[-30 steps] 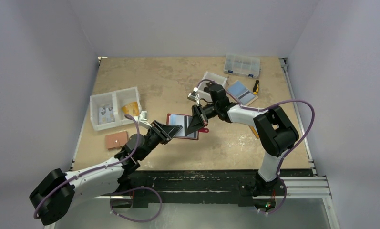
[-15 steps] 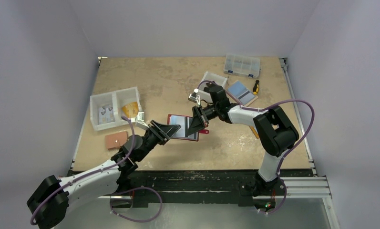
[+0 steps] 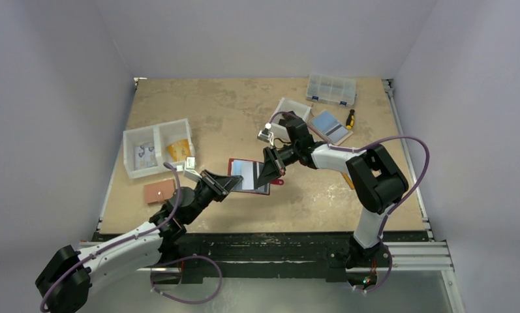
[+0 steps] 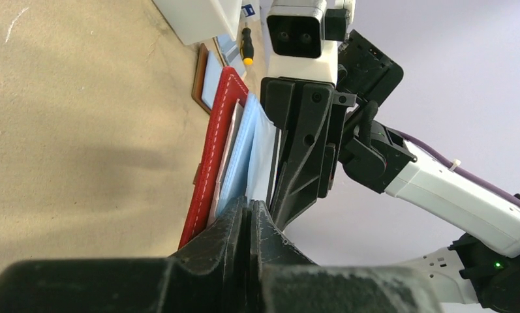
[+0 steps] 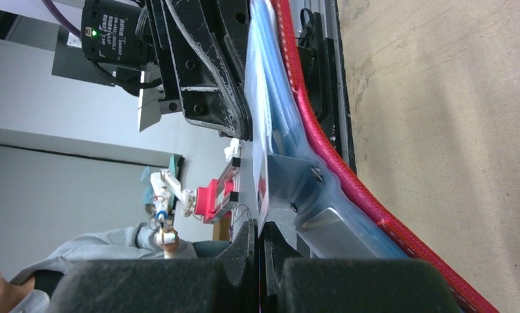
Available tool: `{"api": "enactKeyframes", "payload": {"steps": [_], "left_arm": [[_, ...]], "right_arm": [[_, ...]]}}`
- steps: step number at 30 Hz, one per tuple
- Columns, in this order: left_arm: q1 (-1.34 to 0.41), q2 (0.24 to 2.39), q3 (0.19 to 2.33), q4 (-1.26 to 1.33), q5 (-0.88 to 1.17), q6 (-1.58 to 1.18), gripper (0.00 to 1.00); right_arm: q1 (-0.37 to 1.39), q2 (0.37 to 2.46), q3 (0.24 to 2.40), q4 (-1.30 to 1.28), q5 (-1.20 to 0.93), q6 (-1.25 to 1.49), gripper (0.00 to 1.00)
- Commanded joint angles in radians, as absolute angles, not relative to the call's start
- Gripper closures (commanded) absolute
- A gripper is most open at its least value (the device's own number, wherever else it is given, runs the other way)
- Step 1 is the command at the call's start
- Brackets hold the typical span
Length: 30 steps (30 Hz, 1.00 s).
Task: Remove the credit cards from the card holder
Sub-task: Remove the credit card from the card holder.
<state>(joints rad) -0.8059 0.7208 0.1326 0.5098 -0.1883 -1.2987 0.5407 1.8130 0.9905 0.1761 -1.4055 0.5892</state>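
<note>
Holder (image 3: pixel 249 175) is held open above mid-worktop (image 3: pixel 231 111), between the two arms, red cover down, strap tab (image 3: pixel 280 182) at its right edge. From the left wrist, the cover (image 4: pixel 211 169) is clear of the worktop and the inner leaves lift away from it.

Blue card (image 3: pixel 245 167) sits inside the sleeves, not out.

Left end effector (image 3: pixel 234 184) is at the holder's left edge. Its fingers (image 4: pixel 234 225) are pressed together, tips against the lower edge of the pale blue leaves. I cannot tell whether a leaf or card is caught between them.

Right end effector (image 3: pixel 270 175) is at the holder's right side. In its wrist view it (image 5: pixel 262 235) is closed, pinching the thin edge of a clear sleeve (image 5: pixel 260 130), with the red cover (image 5: pixel 348 189) curving just beside it.

Well apart: white bin (image 3: pixel 158 147) and tan holder (image 3: pixel 159 191) at left, clear box (image 3: pixel 331 89) and screwdriver (image 3: pixel 350 118) far right.
</note>
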Motion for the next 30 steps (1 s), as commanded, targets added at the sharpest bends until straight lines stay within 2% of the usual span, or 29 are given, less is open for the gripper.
{"api": "enactKeyframes", "payload": {"steps": [1, 8, 14, 19, 21, 23, 25, 30], "left_arm": [[-0.806, 0.67, 0.128, 0.479, -0.218, -1.321, 1.0], [-0.807, 0.581, 0.051, 0.403, -0.295, -1.344, 1.0], [-0.799, 0.619, -0.043, 0.393, -0.32, -1.347, 1.0], [-0.793, 0.625, -0.012, 0.13, -0.349, -1.376, 0.98], [-0.793, 0.616, 0.078, -0.061, -0.38, -1.381, 0.75], [-0.793, 0.611, 0.159, -0.229, -0.416, -1.373, 0.6], [-0.793, 0.611, 0.233, -0.357, -0.444, -1.37, 0.51], [-0.792, 0.639, 0.373, -0.554, -0.454, -1.385, 0.38]], "right_arm": [[0.536, 1.825, 1.012, 0.092, -1.408, 0.468, 1.0], [0.535, 1.836, 1.035, -0.148, -1.314, 0.239, 1.0], [0.535, 1.868, 1.076, -0.335, -1.144, 0.062, 1.0], [0.535, 1.838, 1.117, -0.44, -1.028, -0.062, 1.0], [0.535, 1.81, 1.124, -0.466, -1.0, -0.119, 1.0], [0.535, 1.781, 1.134, -0.497, -0.99, -0.175, 1.0], [0.535, 1.754, 1.146, -0.532, -0.987, -0.225, 1.0], [0.535, 1.707, 1.177, -0.639, -0.985, -0.366, 1.0]]}}
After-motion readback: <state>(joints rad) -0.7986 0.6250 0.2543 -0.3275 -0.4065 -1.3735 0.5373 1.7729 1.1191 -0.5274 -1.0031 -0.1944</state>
